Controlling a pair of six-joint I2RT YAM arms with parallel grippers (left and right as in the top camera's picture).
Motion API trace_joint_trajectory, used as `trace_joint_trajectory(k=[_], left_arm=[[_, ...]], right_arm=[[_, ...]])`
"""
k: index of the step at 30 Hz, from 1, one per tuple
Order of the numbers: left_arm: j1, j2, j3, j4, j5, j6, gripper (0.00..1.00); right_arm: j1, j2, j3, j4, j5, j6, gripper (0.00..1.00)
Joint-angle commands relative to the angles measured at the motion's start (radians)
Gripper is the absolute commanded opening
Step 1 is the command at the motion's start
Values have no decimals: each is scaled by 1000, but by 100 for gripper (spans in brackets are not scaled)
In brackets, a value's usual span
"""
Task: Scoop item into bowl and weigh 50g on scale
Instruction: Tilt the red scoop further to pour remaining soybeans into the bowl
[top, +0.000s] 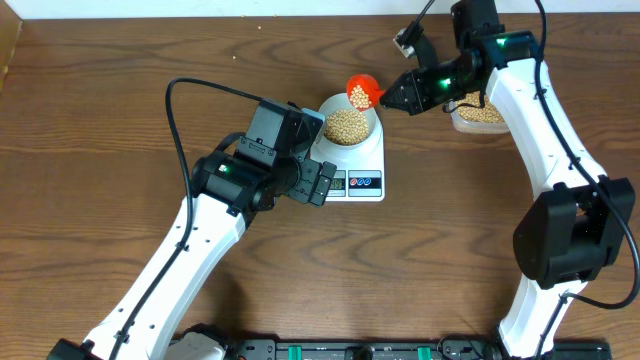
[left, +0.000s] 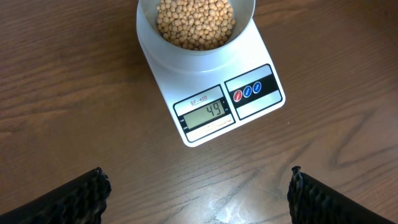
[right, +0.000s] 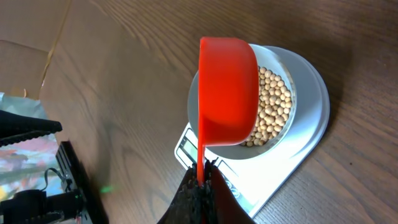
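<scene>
Red scoop (top: 362, 92) is hanging tipped over the bowl (left: 186, 59) at its 1 o'clock rim, handle pinched by the right gripper (right: 200, 183). Soybeans (left: 196, 22) are filling the bowl, which is sitting on the scale (left: 258, 102), and the display (left: 208, 113) is reading 49. The left gripper (left: 199, 193) is hovering spread wide at the scale's 8 o'clock.

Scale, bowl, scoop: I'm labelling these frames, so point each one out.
scale (left: 211, 84): left wrist view, white top above display.
bowl (left: 245, 12): left wrist view, inner wall.
scoop (right: 227, 87): right wrist view, red cup's outside.
</scene>
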Motion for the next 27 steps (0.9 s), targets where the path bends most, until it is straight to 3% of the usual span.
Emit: trace_joint_trajectory(k=[1,14,27], left_arm=[[5,3,-8,0,-9,1,93],[5,3,-8,0,-9,1,94],[5,3,-8,0,-9,1,93]], right_arm=[[18,-23,20,-2,25,-5,1],[123,-23,20,-5,266,-4,1],[153,-23,20,-5,324,-32,1]])
